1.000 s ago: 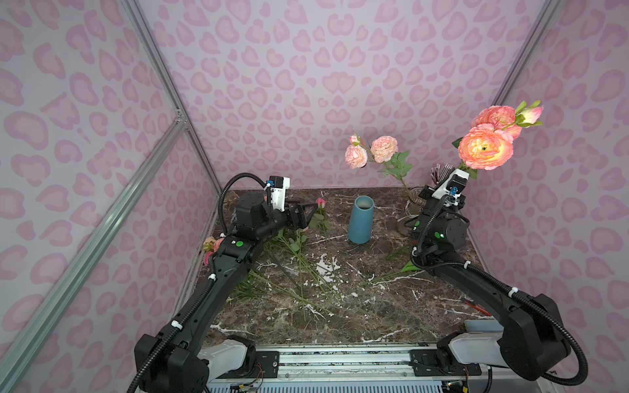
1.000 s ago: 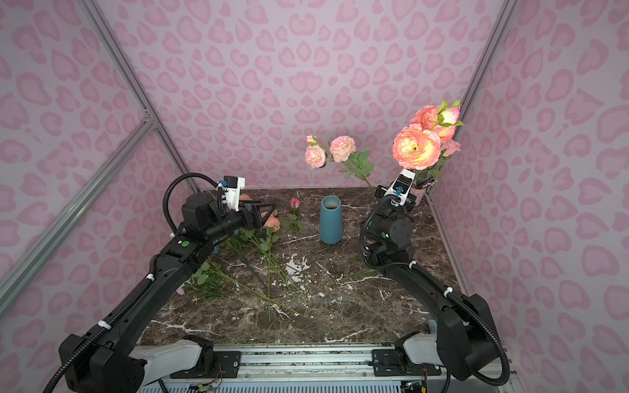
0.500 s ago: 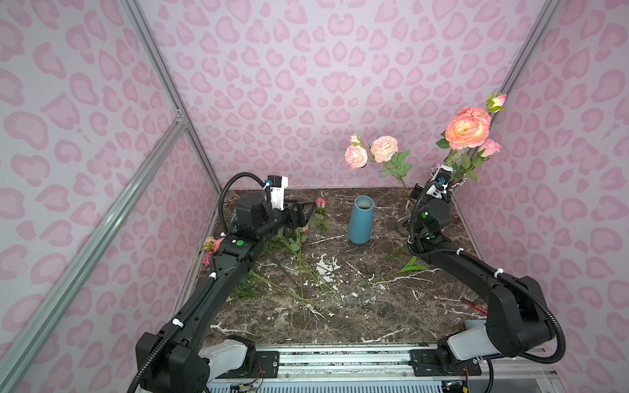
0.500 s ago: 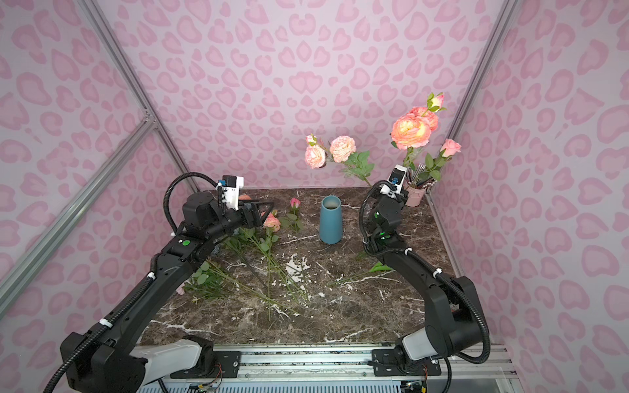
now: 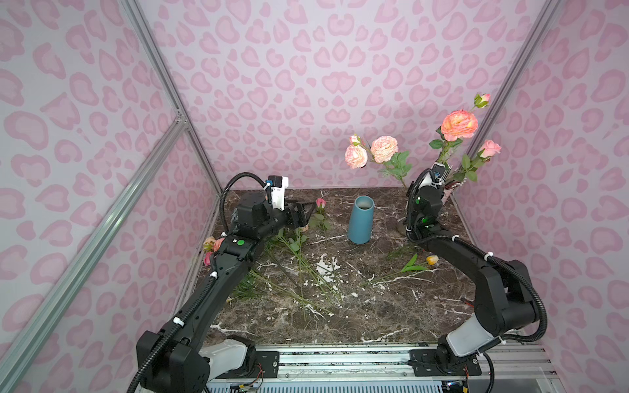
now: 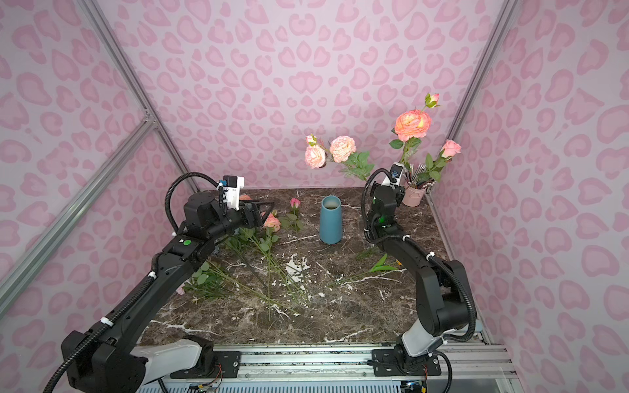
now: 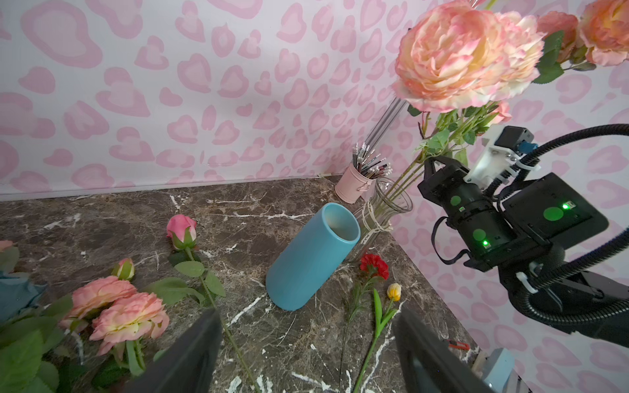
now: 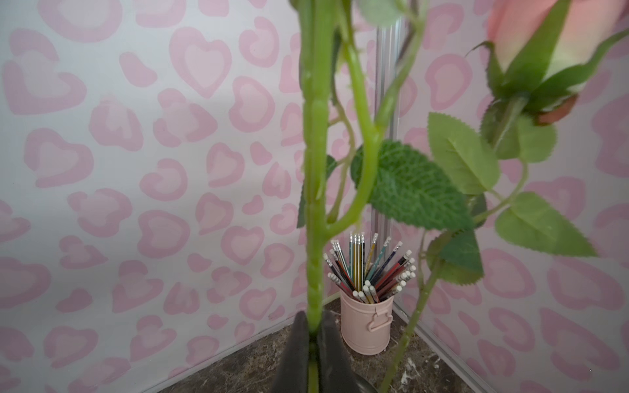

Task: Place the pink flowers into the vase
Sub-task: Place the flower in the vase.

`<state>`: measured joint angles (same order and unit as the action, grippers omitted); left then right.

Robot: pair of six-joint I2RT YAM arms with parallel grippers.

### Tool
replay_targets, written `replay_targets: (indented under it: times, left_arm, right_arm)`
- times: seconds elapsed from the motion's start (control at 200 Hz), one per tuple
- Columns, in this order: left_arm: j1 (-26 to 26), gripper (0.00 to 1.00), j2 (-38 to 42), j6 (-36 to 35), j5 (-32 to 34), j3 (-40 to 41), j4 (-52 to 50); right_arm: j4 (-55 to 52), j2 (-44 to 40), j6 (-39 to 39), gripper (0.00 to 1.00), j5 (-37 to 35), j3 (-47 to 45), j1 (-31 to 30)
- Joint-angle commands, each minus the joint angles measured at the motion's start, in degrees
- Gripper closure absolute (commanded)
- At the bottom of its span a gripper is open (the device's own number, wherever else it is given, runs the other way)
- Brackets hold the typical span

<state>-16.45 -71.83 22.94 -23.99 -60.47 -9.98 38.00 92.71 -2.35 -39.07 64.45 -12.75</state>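
Presently inserting, it seems: right gripper [image 8: 313, 331] clamps the salmon rose [image 5: 457, 125] by its stem [image 8: 315, 170], upper right in both top views, above the glass vase [image 7: 388, 207]; left gripper [image 7: 306, 326] gapes wide over loose pink flowers [image 6: 271, 222] mid-left; next, likely lower and release.

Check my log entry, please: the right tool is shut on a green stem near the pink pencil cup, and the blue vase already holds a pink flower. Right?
No: the blue vase stands empty, as the left wrist view into its mouth shows. The right tool is indeed shut on a green stem near the pink pencil cup.
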Motion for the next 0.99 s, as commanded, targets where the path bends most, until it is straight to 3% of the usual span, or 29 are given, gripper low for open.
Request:
replay_targets:
  times: [0.0, 0.165, 0.3, 0.57, 0.99]
  left_arm:
    - [0.03, 0.16, -0.71, -0.13, 1.08, -1.02, -1.01]
    - [0.04, 0.15, -1.12, 0.00, 0.86, -1.19, -1.47]
    - [0.05, 0.15, -0.83, -0.08, 1.23, -1.12, -1.63]
    - [0.07, 0.14, -0.85, 0.08, 0.82, -1.14, -1.64]
    - [0.09, 0.14, -1.01, 0.17, 2.41, -1.40, -2.62]
  right_arm:
    - [-8.20, 1.73, -4.41, 0.98, 2.43, 4.40, 0.64]
    - [-17.90, 4.85, -7.19, 0.72, 3.80, 10.67, 1.33]
    - [-19.24, 4.24, -8.14, 0.61, 4.87, 10.14, 1.37]
    - [-20.31, -1.58, -8.90, 0.55, 5.01, 5.86, 0.39]
    - [-17.71, -11.57, -8.82, 0.57, 1.18, -2.87, -3.57]
